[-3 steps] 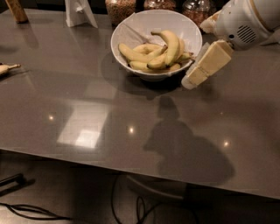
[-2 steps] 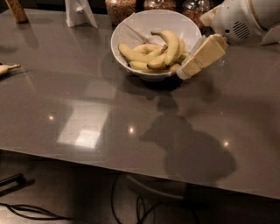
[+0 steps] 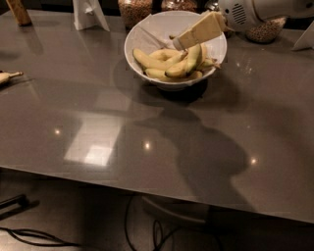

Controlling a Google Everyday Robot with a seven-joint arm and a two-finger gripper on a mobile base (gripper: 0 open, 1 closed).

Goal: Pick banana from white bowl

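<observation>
The white bowl [image 3: 147,30] stands at the back middle of the grey table and holds several bananas. The arched, slightly greenish yellow banana [image 3: 188,62] lies on top at the right of the pile, curving over paler, flatter bananas [image 3: 149,60]. My gripper [image 3: 177,44], cream-coloured on a white arm [image 3: 255,11], reaches in from the upper right and hangs over the bowl. Its tip is just above the upper end of the arched banana. Part of the bowl's far side is hidden behind it.
Glass jars of grain [image 3: 135,10] stand behind the bowl, with another jar [image 3: 265,30] at the right. A white stand [image 3: 88,12] and a brown object [image 3: 19,11] are at the back left. A small pale stub [image 3: 7,76] lies at the left edge. Cables lie under the table [image 3: 157,147].
My gripper has moved left from beside the bowl's right rim to over the bowl, above the bananas. The bananas have not moved.
</observation>
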